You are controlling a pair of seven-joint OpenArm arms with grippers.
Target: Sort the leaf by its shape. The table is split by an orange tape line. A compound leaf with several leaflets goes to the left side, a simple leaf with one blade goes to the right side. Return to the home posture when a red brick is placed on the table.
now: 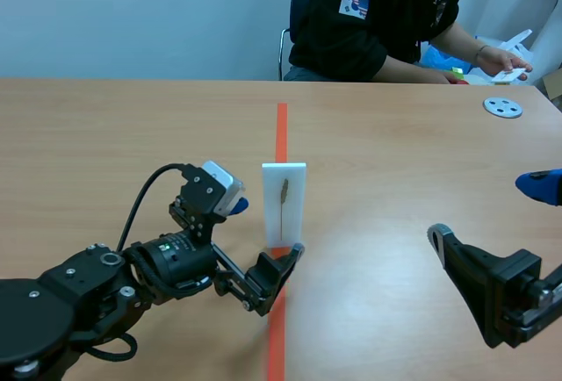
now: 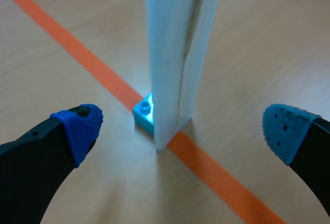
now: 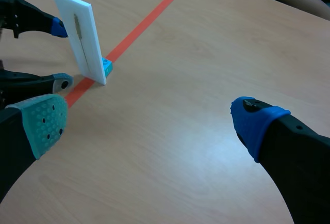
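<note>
A pale wooden tabletop [image 1: 395,188], split by an orange tape line [image 1: 281,131].
The left end effector [image 2: 183,126], fingers spread, flanks an upright white rectangular panel [image 1: 284,205] without touching; the right end effector [image 3: 149,115], also spread, hangs well apart. The panel stands on the tape, propped by a small cyan block [image 2: 145,111], a slim brown leaf [image 1: 284,190] on its face.

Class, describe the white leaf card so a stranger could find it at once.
On the light wooden table, follow the orange tape line toward its near end. A thin white rectangular card stands upright on it, a small cyan block at its foot. Unlike the flat grey disc, it stands tall and bears one slim dark leaf.
</note>
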